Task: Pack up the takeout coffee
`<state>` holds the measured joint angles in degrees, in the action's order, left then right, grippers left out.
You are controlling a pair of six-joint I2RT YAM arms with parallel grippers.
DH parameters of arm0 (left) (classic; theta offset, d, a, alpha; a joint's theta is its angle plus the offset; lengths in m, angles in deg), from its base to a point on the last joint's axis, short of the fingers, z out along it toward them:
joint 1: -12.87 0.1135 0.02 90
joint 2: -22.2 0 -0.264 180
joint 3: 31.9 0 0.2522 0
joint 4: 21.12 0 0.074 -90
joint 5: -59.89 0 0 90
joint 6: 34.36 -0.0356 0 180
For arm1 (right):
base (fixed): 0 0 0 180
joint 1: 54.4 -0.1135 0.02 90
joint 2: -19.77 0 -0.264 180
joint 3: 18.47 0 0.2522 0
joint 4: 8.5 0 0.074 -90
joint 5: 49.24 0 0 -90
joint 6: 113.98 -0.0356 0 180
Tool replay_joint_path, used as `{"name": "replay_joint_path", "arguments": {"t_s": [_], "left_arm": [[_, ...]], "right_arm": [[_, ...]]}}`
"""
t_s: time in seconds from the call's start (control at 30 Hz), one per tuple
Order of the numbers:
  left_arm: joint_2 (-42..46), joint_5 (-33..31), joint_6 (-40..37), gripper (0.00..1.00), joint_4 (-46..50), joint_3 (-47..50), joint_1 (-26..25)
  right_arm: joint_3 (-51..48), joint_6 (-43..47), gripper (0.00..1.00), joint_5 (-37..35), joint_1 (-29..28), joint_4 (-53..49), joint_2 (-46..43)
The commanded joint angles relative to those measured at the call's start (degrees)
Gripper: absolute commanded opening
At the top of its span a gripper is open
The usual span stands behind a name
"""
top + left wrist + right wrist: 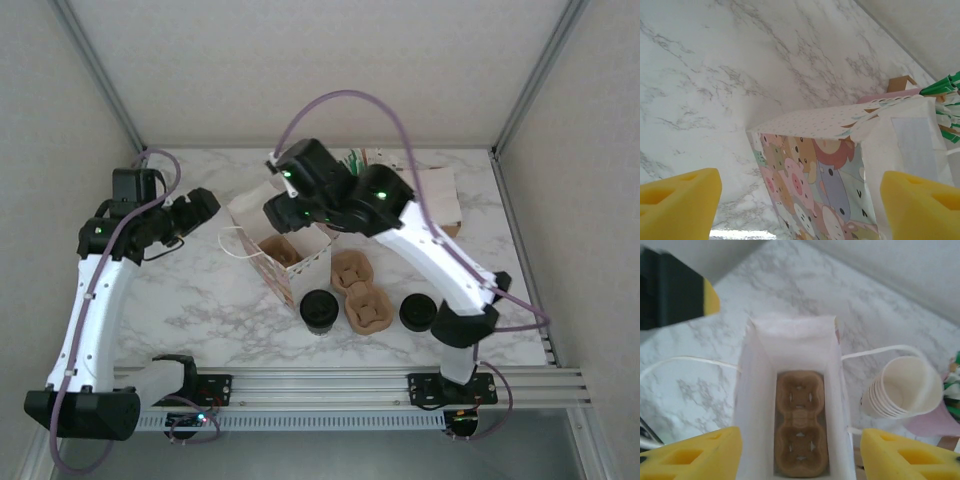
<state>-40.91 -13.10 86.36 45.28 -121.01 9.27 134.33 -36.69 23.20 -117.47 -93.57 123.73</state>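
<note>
Finds left gripper [800,202] with pads spread just left of the paper bag [252,215], right gripper [800,452] likewise spread above the bag's open mouth, and takeout coffee [320,308] upright on the table [200,300] just base-side of the bag, nearer the right gripper.

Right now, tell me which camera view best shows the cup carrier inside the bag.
Right wrist view: it looks down into the bag, showing the carrier on its floor. Top external catches part of it past the rim. Left wrist faces the bag's printed outer wall.
</note>
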Motion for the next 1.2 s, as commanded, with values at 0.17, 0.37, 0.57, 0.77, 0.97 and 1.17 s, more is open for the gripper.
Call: {"name": "replay_joint_path", "arguments": {"t_s": [0.17,0.37,0.57,0.77,0.97,1.17], "left_arm": [[5.69,-0.93,2.41,0.81,2.99,3.13,0.17],[8.66,-1.7,3.01,0.81,4.4,4.8,0.23],[10.35,-1.88,5.02,0.82,3.44,7.94,0.18],[11.41,-2.04,6.43,0.83,2.67,10.71,0.17],[11.54,-1.59,6.79,0.83,2.04,12.16,0.15],[11.52,-1.46,6.46,0.84,2.18,12.5,0.17]], "right_arm": [[-31.27,0.27,0.66,-3.23,-6.24,9.21,-27.19],[-57.36,-11.15,0.74,-3.12,-6.39,13.62,-41.29],[-73.07,-19.61,0.77,-2.39,-9.3,19.57,-39.41],[-76.98,-23.1,0.82,-5.8,-13.41,26.34,-31.98],[-75.97,-24.18,0.82,-7.56,-13.76,29.32,-25.73],[-74.18,-23.19,0.82,-6.5,-13.91,29.69,-21.65]]}}
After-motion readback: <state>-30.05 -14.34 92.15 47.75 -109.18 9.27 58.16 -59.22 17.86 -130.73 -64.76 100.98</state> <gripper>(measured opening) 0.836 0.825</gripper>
